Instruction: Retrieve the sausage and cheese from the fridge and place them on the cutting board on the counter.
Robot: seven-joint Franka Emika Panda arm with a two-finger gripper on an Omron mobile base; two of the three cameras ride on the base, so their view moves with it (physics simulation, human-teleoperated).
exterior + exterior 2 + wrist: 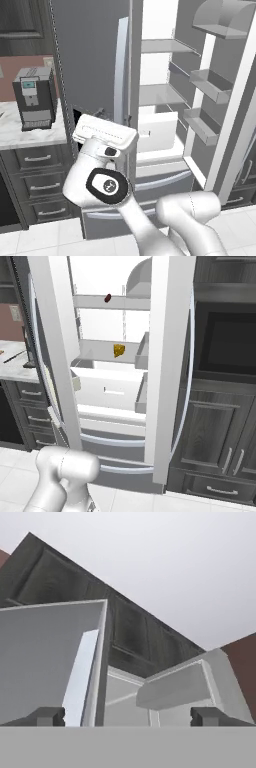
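Note:
The fridge (90, 60) stands with its left door and its right door swung open on white shelves. The sausage (107, 298), a small dark reddish link, lies on the upper shelf. One shelf lower sits the cheese (119, 350), a yellow chunk. My gripper (114, 116) is low in front of the open left door, pointing upward, well below and left of both foods. In the hand view my gripper (129, 717) is open, its fingertips (47, 716) wide apart with nothing between them. The counter (12, 368) lies to the fridge's left. The cutting board is out of view.
A coffee machine (34, 97) stands on the counter left of the fridge. The right door's bins (210, 85) jut out at the right. A white inner drawer (112, 387) sits under the cheese shelf. Dark cabinets (220, 426) flank the fridge's right side.

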